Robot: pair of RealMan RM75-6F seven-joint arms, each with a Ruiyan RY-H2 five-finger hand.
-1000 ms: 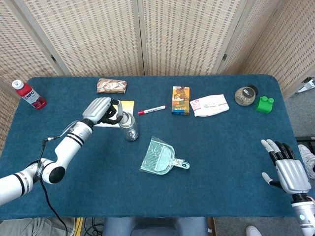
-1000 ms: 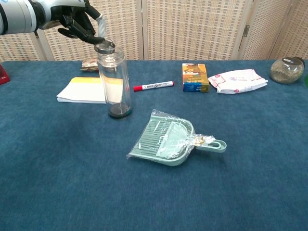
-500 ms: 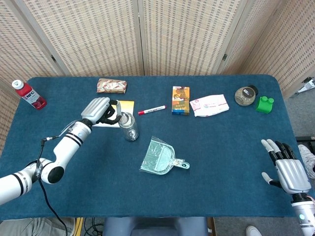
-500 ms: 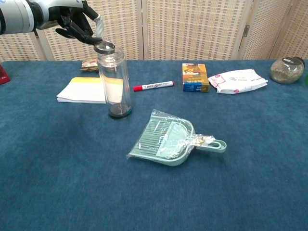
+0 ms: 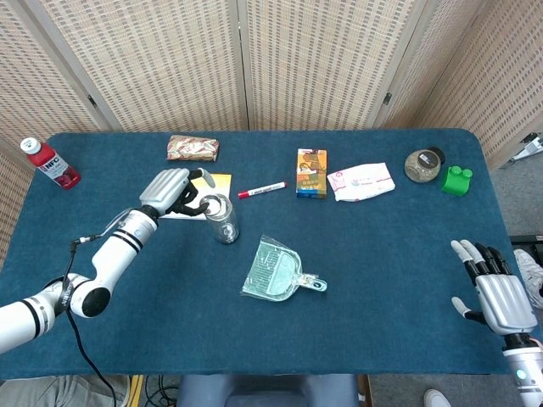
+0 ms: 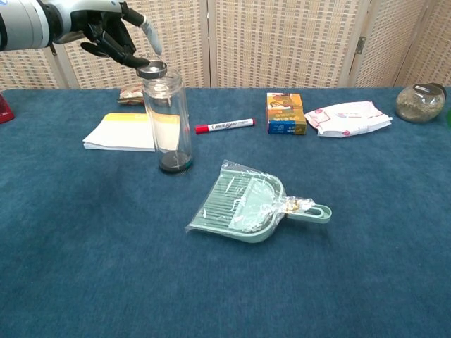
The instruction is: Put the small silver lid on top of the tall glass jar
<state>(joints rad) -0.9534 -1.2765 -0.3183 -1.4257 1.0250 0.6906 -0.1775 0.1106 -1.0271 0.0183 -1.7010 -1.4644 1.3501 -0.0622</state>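
Observation:
The tall glass jar (image 6: 169,123) stands upright on the blue table, left of centre, in front of a yellow notepad (image 6: 127,132). The small silver lid (image 6: 153,69) lies on the jar's mouth, also seen from above as the lid (image 5: 215,203). My left hand (image 6: 113,32) hovers just left of the lid with its fingers spread; one light finger is lifted clear above it and the dark fingertips (image 6: 134,61) sit at its left edge. My right hand (image 5: 495,291) hovers open at the table's near right edge, holding nothing.
A pale green dustpan (image 6: 243,203) lies in front of the jar. A red marker (image 6: 224,126), an orange box (image 6: 285,113) and a white packet (image 6: 349,117) lie further back. A red bottle (image 5: 51,163) stands far left, with a round jar (image 5: 422,164) and a green block (image 5: 456,180) far right.
The left hand's fingers have spread and one finger has lifted off the lid, which stays on the jar's mouth. The right hand has not moved.

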